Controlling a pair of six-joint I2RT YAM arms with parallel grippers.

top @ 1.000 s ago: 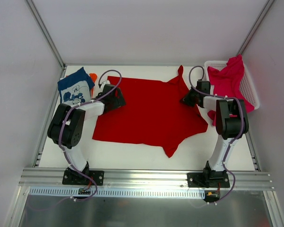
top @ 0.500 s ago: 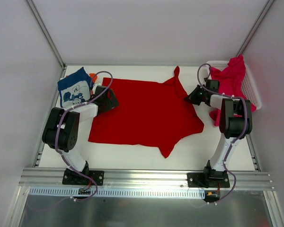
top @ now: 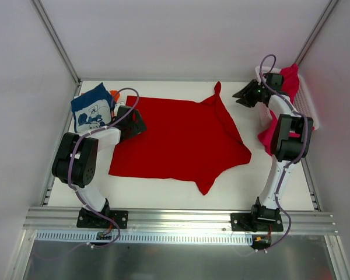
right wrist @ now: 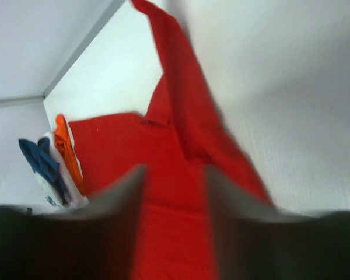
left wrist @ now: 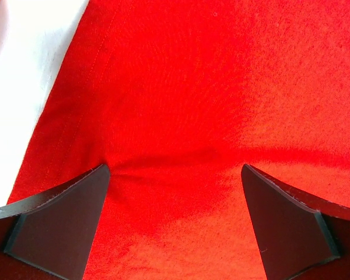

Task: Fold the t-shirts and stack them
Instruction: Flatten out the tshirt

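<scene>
The bright red t-shirt (top: 181,137) lies spread flat across the table, one sleeve pointing to the far edge. My left gripper (top: 135,121) rests low over its left edge, jaws wide open, with red cloth (left wrist: 192,87) flat between the fingers (left wrist: 58,221). My right gripper (top: 244,94) hangs above the shirt's far right corner, beside the basket, jaws parted with nothing between them; the red shirt (right wrist: 175,192) shows below through the blurred gap. The folded navy t-shirt (top: 93,108) sits on the orange one (top: 114,94) at the far left. The magenta-pink t-shirt (top: 287,80) spills from the basket.
A white mesh basket (top: 311,114) stands at the far right corner with pink cloth hanging over its near side (top: 267,137). White walls and metal frame posts enclose the table. The navy and orange stack (right wrist: 46,163) also shows in the right wrist view.
My right gripper has let go of the red shirt's right side, parted its jaws and swung back toward the basket. The left gripper and the shirt shifted slightly left, then stayed.
</scene>
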